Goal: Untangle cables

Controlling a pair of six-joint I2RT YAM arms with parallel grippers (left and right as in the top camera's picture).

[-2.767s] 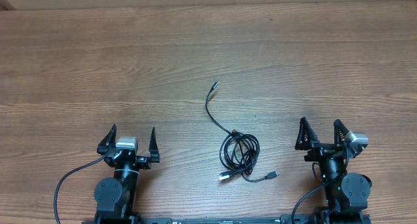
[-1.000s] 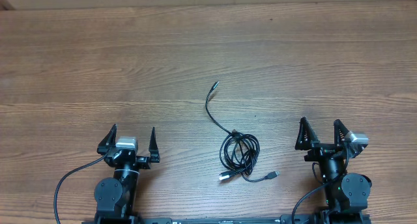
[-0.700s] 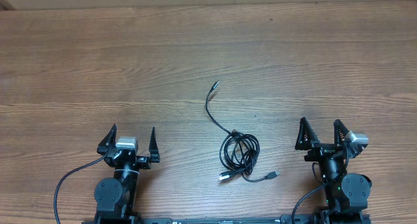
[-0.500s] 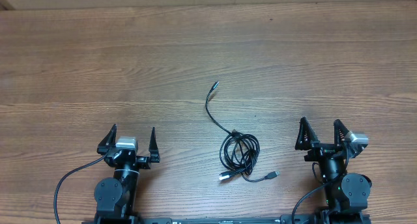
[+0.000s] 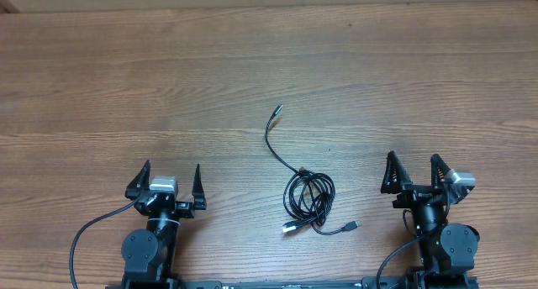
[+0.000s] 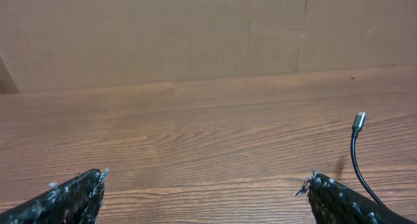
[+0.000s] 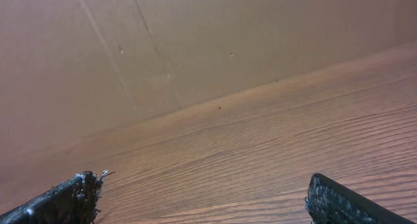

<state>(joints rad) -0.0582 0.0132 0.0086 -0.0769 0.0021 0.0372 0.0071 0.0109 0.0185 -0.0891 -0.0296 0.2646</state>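
Observation:
The two thin black cables lie tangled in a small coil on the wooden table, between the arms. One strand runs up and left from the coil to a plug. Two plugs, one silver-tipped and one dark, stick out below the coil. My left gripper is open and empty, left of the coil. My right gripper is open and empty, right of it. The left wrist view shows the far plug and its strand beside the right fingertip. The right wrist view shows no cable.
The wooden table stretches away behind the cables to a brown cardboard wall. A thick black arm cable loops beside the left arm base, and another beside the right.

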